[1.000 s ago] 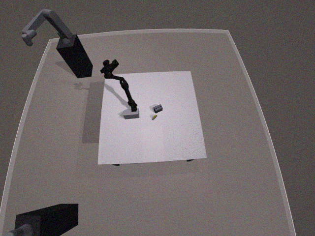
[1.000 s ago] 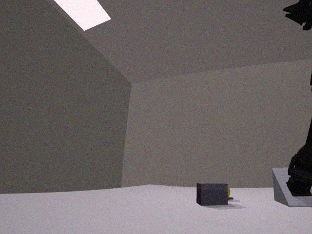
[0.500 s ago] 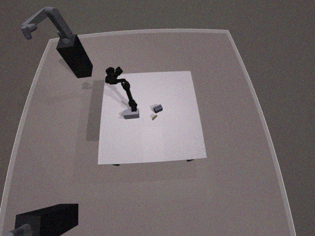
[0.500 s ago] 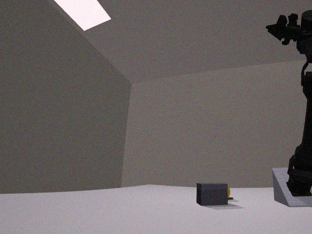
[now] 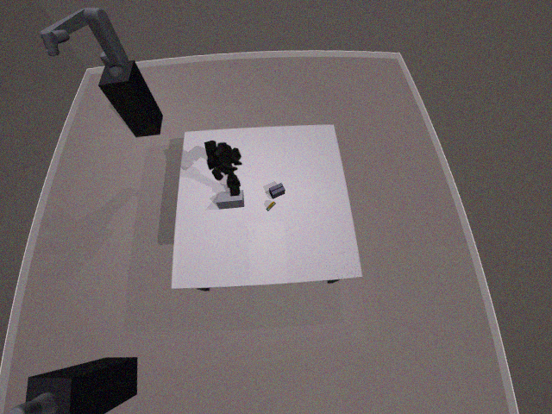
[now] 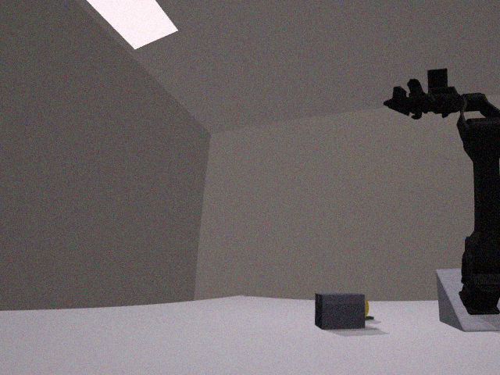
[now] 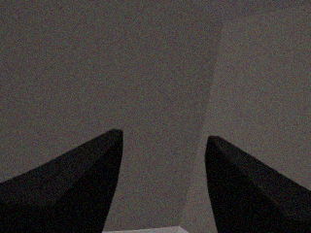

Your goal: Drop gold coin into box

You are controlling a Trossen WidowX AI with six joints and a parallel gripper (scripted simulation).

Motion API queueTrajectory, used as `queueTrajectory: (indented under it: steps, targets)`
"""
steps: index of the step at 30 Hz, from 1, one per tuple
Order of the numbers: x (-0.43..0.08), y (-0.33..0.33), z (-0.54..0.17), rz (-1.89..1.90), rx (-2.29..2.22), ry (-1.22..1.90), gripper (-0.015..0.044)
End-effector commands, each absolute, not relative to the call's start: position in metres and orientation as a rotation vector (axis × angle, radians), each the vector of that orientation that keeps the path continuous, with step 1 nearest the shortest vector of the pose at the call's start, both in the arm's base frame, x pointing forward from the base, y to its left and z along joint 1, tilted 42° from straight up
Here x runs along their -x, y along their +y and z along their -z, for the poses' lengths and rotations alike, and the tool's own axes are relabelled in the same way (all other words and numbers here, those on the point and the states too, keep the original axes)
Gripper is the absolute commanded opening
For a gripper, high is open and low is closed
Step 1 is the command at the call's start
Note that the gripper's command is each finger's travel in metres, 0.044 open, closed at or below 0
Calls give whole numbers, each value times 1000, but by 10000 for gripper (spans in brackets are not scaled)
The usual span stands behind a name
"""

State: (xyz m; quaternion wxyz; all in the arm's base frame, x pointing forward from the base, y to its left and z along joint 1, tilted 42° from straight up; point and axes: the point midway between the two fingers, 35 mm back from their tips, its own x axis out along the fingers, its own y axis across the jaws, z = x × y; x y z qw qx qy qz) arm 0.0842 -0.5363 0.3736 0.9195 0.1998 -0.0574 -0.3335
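The gold coin (image 5: 271,205) (image 6: 366,307) stands on edge in its dark-green holder (image 6: 369,318). In the exterior view the box hides most of both. The grey box (image 5: 277,193) (image 6: 343,312) stands close beside them, with its slot showing as a dark line along the lid in the top view. My gripper (image 6: 385,103) (image 7: 165,144) is partly open, with nothing between the fingers. It is high above the table, on the arm-base side of the box and coin, and points roughly level. The wrist view shows neither coin nor box.
The black arm stands on a grey wedge-shaped base (image 5: 230,203) (image 6: 448,306) on the white table (image 5: 267,254) (image 6: 161,343). Two dark pedestals (image 5: 140,107) (image 5: 104,387) with grey arms stand away from the table.
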Motion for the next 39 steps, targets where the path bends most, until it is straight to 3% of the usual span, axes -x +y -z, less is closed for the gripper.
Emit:
queueTrajectory:
  steps: [1, 10, 20, 27, 34, 39]
  targets:
    - [-131, -534, -316, 649, -427, 37, 161]
    - [-223, -487, -210, 468, -397, 385, 161]
    - [-288, -377, -102, 73, -264, 796, 161]
    - [-298, -276, -45, -359, -134, 1038, 161]
    - [-276, -174, -19, -900, -14, 1166, 161]
    - [-265, -152, -19, -1043, 8, 1174, 161]
